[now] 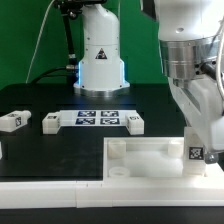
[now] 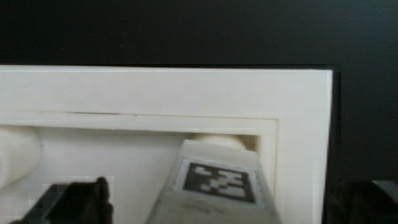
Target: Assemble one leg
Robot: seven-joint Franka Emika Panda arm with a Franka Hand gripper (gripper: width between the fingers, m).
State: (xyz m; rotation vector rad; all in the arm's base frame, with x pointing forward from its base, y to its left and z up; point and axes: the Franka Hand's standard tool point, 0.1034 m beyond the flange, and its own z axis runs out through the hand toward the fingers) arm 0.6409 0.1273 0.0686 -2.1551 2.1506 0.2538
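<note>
The large white tray-like piece [image 1: 150, 158] lies at the front of the table. One leg [image 1: 197, 152], a white block with a marker tag, stands at the tray's corner on the exterior view's right. My gripper [image 1: 201, 146] is down around it. In the wrist view the leg [image 2: 217, 185] sits inside the tray's rim [image 2: 160, 95], between my dark fingers [image 2: 75, 202]. A gap shows on each side of the leg, so the jaws stand open and do not touch it. My gripper [image 2: 222, 208] is centred over the leg.
Three more legs lie on the black table: two on the exterior view's left [image 1: 12, 121] [image 1: 52, 121] and one [image 1: 133, 122] beside the marker board [image 1: 97, 119]. The robot base [image 1: 100, 60] stands behind them. A rounded white socket [image 2: 22, 165] shows inside the tray.
</note>
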